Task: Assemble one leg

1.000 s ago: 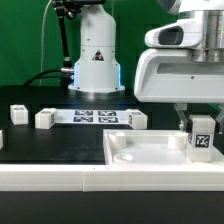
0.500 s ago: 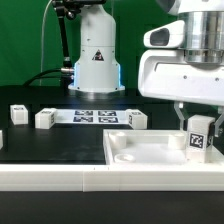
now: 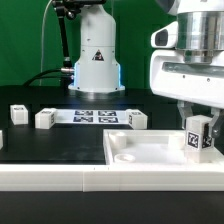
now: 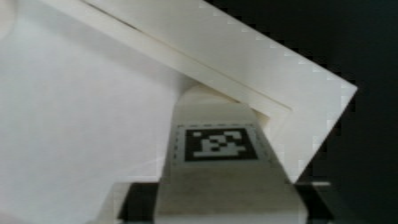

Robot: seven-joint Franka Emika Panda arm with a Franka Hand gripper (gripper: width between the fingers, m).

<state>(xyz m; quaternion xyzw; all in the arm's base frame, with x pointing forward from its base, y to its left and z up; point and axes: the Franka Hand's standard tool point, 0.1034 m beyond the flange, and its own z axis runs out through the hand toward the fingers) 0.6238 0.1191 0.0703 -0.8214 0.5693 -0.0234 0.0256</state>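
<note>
My gripper [image 3: 197,128] is shut on a white leg [image 3: 198,137] with a black-and-white tag, holding it upright over the near right corner of the large white tray-like panel [image 3: 150,152]. In the wrist view the leg [image 4: 221,150] runs from between the dark fingers [image 4: 139,202] toward the panel's corner [image 4: 267,75]. Whether the leg's lower end touches the panel I cannot tell. Three more legs lie on the black table: one [image 3: 136,119] right of the marker board, one [image 3: 44,118] left of it, one [image 3: 18,113] farther left.
The marker board [image 3: 97,116] lies flat in front of the robot base [image 3: 95,60]. A further white piece [image 3: 1,140] shows at the exterior view's left edge. A white ledge [image 3: 60,176] runs along the front.
My gripper with the leg has turned in place.
</note>
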